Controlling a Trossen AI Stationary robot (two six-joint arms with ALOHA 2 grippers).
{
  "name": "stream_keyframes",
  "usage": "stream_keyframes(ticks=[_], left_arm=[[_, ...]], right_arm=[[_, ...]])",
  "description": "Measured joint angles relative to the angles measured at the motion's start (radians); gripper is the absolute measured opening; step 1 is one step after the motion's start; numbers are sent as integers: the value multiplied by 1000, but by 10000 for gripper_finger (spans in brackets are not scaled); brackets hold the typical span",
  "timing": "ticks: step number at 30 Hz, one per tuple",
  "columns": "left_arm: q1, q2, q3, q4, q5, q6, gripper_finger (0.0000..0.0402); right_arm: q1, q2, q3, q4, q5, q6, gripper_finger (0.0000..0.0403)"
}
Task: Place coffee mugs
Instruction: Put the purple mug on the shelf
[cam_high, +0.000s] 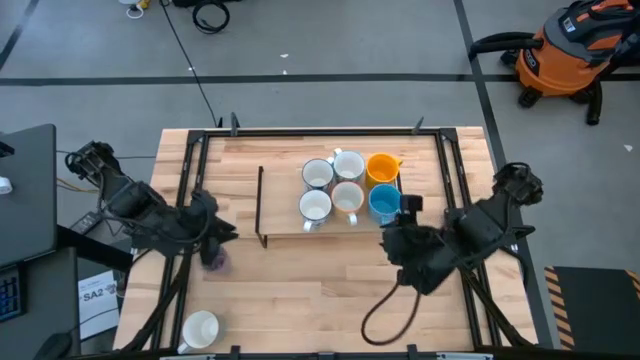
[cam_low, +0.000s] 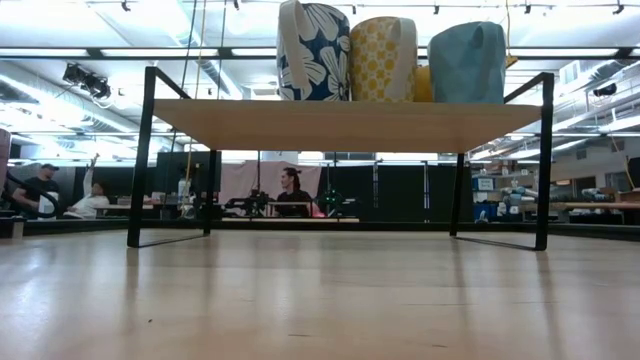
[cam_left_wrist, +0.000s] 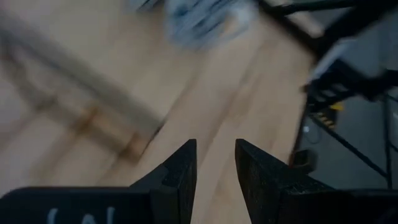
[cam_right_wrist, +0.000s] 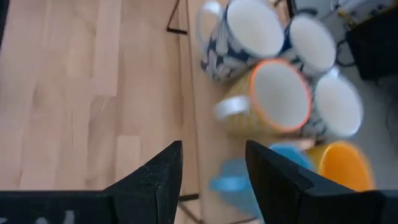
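Colours and patterns of the mugs, shelf and table.

On the pale wooden shelf (cam_high: 285, 215) with black frame stand six mugs: a navy mug with white flowers (cam_right_wrist: 239, 40), a yellow-patterned mug with an orange rim (cam_right_wrist: 267, 102), an orange-yellow mug (cam_high: 382, 167), a bright blue mug (cam_high: 384, 203), and two white-lined mugs (cam_high: 348, 165) whose outer patterns are unclear. A purple mug (cam_high: 215, 261) and a cream mug (cam_high: 200, 328) sit on the light wood table (cam_high: 300, 290). Both arms are dark; the vacuum (cam_high: 570, 50) is orange and black.
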Motion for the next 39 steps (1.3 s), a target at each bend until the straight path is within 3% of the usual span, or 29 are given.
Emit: stream_keyframes(ticks=[6,18,25,39], left_arm=[[16,1,-67,-189,201,-326,117],[16,2,-269,-223,427,-379,117],[16,1,-291,-257,440,-379,117],[16,20,-291,-298,368,-359,117]], right_arm=[[71,-69,-202,128,-17,158,181],[178,-105,-408,303,-42,229,182],[186,-104,-431,364,-41,228,182],[185,-103,-431,379,-41,225,181]])
